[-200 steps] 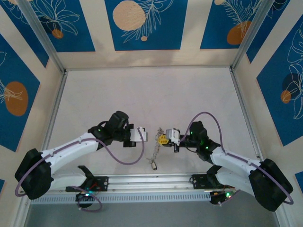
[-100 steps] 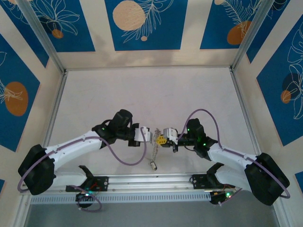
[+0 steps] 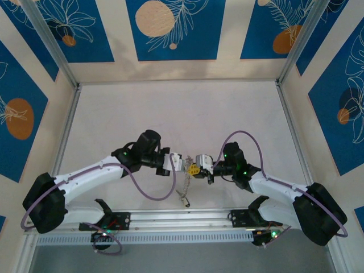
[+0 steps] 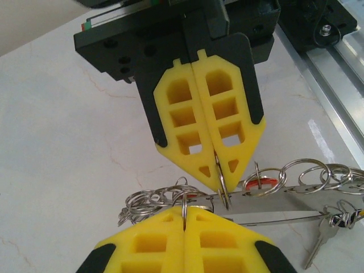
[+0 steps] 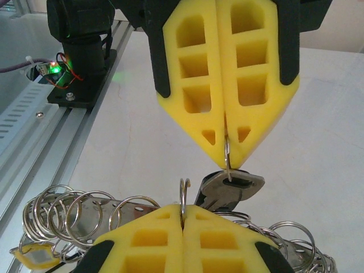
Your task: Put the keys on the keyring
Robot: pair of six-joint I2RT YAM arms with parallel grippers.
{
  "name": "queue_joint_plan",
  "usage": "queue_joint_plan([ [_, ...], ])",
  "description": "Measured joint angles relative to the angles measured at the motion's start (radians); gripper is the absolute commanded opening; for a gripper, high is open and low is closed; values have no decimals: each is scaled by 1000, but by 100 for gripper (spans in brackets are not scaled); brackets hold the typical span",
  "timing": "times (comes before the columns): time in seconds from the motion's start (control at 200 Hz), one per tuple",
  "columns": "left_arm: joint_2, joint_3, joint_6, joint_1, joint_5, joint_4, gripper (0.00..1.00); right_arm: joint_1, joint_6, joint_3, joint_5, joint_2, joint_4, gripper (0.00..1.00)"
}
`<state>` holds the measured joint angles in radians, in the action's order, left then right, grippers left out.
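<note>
Since one second ago the left gripper (image 3: 178, 162) has come in toward the right gripper (image 3: 195, 168), and the two tips are now almost touching.

The left jaws are pressed together on a thin wire loop (image 5: 227, 162), and one key (image 5: 230, 189) hangs from it just under the fingertips. I see this loop only edge-on, and its upper part is hidden between the yellow pads.

Between and below the two tools is the bunch of keys (image 3: 183, 190). It hangs down as a short chain toward the arm bases. Many small rings (image 5: 68, 213) overlap there and I cannot count them. A flat metal strip (image 4: 267, 205) and a red tag (image 4: 261, 185) lie just beside the right tool's tips. There is also a yellow tag (image 5: 34, 256), cut off by the picture edge; I cannot read any mark on it.

The right jaws are also closed, on the keyring (image 4: 222, 185). It is also seen edge-on, so I cannot judge its full circle.

Under both tools is a pale marbled tabletop (image 3: 170, 114), with an aluminium rail (image 3: 182, 219) on the near side. The walls (image 3: 170, 28) around have blue panels with orange discs and white leaf drawings.
</note>
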<state>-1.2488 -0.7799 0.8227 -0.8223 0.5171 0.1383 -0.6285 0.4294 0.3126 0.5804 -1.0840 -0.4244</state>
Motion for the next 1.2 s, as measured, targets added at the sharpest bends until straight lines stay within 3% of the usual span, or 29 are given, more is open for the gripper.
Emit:
queue_joint_plan([
  [0.4,-63,-48,49,-24,6,56,0,2,0,2,11,0,9,0],
  [1.2,-16,-39,124,-35,3,64,0,26,-14,2,31,0,8,0],
])
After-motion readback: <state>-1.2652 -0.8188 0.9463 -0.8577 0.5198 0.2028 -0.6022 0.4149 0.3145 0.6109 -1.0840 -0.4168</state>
